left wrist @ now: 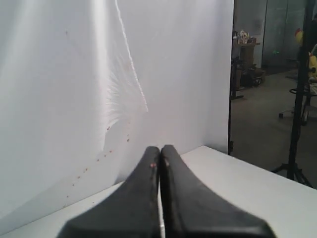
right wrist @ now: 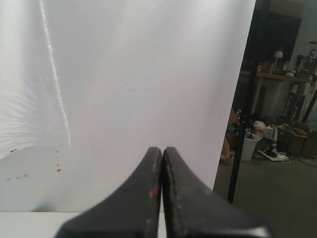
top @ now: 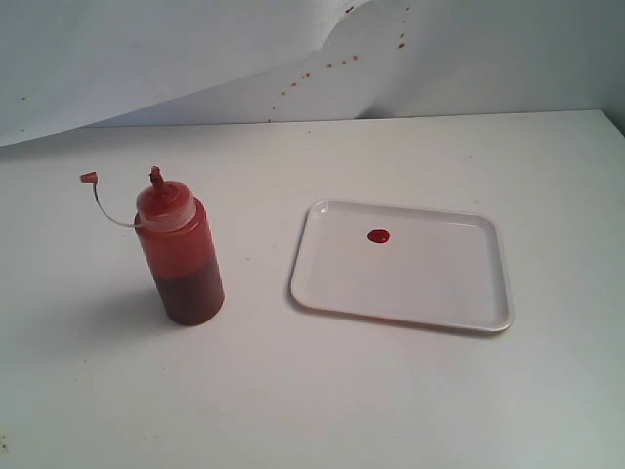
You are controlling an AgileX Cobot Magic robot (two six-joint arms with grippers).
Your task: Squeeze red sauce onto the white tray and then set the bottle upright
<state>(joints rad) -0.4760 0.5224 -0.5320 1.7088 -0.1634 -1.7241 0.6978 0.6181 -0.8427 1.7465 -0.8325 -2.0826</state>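
Exterior view: translucent, red-tinted cylindrical plastic squeeze bottle (top: 181,256) stands upright on the white table (top: 391,391), on the left of the view. Pale domed cap on top, pointed nozzle (top: 155,175) uncovered. Small red tip cap (top: 88,178) hangs out to the left on its thin tether. Dark glossy red sauce fills the lower part of the bottle; the wall above it is only tinted.

Flat rectangular white plastic tray (top: 420,278) with rounded corners and a low rim lies flat on the table to the right of the bottle, a clear gap between them. One small round blob of red sauce (top: 378,235) sits on the tray floor, in its far left part, clear of the rim.

White paper backdrop (top: 195,49) behind the table carries small red-brown specks.

My left hand (left wrist: 159,153): fingers pressed together, nothing between them, pointing at the backdrop above the table. My right hand (right wrist: 162,151): the same, fingers together and empty, a red smear on one finger. Neither hand shows in the exterior view.
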